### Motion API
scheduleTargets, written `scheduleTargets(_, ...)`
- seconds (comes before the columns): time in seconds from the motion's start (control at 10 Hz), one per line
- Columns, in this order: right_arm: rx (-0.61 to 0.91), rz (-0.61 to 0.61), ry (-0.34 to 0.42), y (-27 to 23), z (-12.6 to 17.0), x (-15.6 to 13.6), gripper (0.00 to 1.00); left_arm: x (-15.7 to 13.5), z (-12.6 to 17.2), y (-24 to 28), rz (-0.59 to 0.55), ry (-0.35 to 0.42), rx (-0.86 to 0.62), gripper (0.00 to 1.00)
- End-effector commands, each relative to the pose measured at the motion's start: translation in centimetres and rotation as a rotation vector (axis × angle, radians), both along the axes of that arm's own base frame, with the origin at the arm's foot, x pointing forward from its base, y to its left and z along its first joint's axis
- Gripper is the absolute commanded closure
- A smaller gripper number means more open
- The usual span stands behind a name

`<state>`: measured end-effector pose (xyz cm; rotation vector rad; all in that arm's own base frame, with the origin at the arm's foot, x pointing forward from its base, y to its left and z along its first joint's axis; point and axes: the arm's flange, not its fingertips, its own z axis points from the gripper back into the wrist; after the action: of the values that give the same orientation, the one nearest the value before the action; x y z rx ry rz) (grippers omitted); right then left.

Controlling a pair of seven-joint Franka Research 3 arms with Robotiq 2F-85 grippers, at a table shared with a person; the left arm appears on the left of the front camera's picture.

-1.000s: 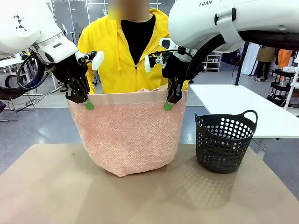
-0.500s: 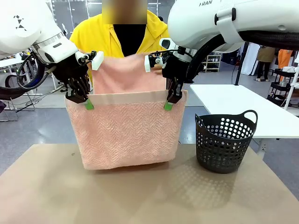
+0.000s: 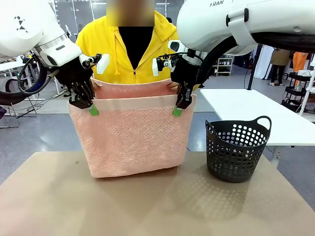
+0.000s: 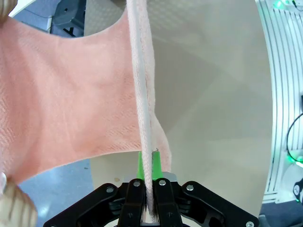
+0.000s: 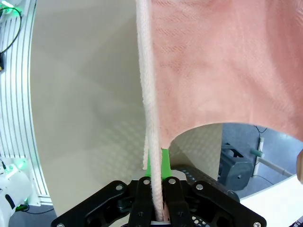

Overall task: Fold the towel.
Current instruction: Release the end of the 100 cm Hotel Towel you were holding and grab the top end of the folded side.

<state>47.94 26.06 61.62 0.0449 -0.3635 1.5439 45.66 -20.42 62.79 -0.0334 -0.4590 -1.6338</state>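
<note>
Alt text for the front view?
The left pincer and right pincer hold a salmon-pink towel up by its top corners over the table; a person in yellow stands behind it. A black perforated basket stands right of the towel.

The towel (image 3: 130, 142) — rough herringbone terry, smooth band; basket (image 3: 235, 152) — perhaps matt plastic.

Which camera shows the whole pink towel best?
The front view: the towel hangs there full width, its top corners pinched by the left claw and right claw. The wrist views look along its top edge: a thin strip plus some cloth.
</note>
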Motion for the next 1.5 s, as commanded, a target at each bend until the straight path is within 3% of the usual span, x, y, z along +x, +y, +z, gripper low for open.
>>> scheduleTargets(0.0, -0.001, -0.001, 0.001, -0.09, -0.02, 0.02, 1.00, 0.07, 0.13, 0.17, 0.002, -0.003, 0.000, 1.00)
scheduleTargets(1.4, -0.001, -0.001, 0.001, -0.09, -0.02, 0.02, 1.00, 0.07, 0.13, 0.17, 0.002, -0.003, 0.000, 1.00)
